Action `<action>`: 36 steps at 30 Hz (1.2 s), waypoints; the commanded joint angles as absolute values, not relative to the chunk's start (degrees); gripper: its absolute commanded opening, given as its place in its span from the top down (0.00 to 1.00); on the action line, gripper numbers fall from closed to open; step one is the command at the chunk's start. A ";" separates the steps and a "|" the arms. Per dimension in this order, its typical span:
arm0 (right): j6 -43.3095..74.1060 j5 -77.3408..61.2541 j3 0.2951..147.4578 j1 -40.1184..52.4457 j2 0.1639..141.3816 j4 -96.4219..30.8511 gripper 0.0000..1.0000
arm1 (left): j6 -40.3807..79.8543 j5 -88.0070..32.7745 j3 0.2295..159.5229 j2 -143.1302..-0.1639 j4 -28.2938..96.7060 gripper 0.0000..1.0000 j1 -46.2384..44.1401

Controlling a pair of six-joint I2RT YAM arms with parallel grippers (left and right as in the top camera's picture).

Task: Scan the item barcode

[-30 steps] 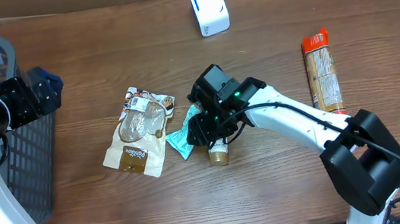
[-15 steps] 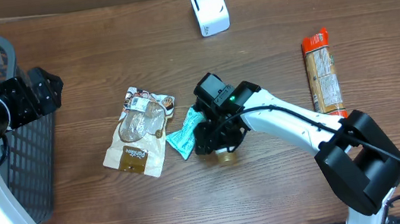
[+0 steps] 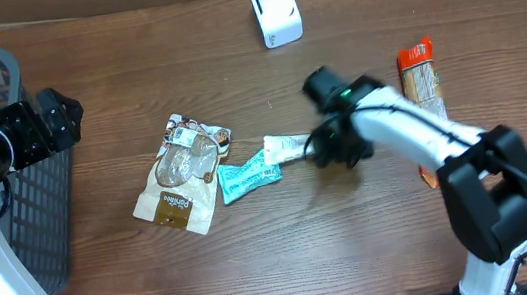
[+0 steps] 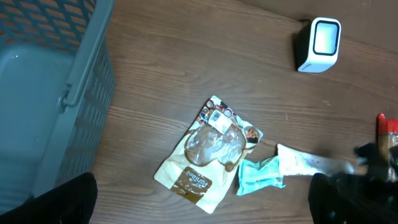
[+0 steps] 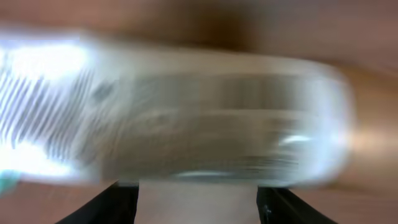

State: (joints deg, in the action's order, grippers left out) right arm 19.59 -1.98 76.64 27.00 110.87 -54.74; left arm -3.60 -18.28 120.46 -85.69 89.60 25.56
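One swing: the right arm is moving right, off the bench (image 3: 257, 259) centre.
Right end effector (image 3: 329, 147) is sitting at the packet's (image 3: 252, 174) white end, with blur hiding any grip. Packet is lying mid-bench, well apart from the scanner (image 3: 275, 11), so scanning is likely still pending. Left end effector (image 4: 202, 202) is hanging wide open. Wood-grain bench is filling the views; the room isn't showing.

soft, even light from above on the table (image 3: 260, 279), faint shadows. right wrist view smeared by motion, white glare at left; right arm (image 3: 404, 122) blurred in both other views.
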 commanded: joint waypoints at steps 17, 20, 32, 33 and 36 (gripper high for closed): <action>38.92 -21.96 76.44 16.03 111.24 -39.66 0.15 | -4.73 -18.87 120.51 -85.86 89.54 0.00 25.71; 44.91 -16.58 76.25 18.65 111.26 -39.38 0.13 | -4.73 -18.90 120.51 -85.86 89.54 0.00 25.69; 48.51 -5.37 76.07 25.12 112.62 -38.54 0.15 | -4.73 -18.87 120.51 -85.86 89.54 0.00 25.71; 48.51 -5.39 76.07 25.12 113.03 -38.59 0.17 | -4.73 -18.87 120.51 -85.86 89.54 0.00 25.71; 48.45 -5.61 76.07 25.12 114.93 -38.81 0.19 | -4.73 -18.87 120.51 -85.86 89.54 0.00 25.69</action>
State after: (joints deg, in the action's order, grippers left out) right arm 47.79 -7.57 76.49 25.02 112.42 -38.63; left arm -3.60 -18.28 120.46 -85.69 89.60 25.56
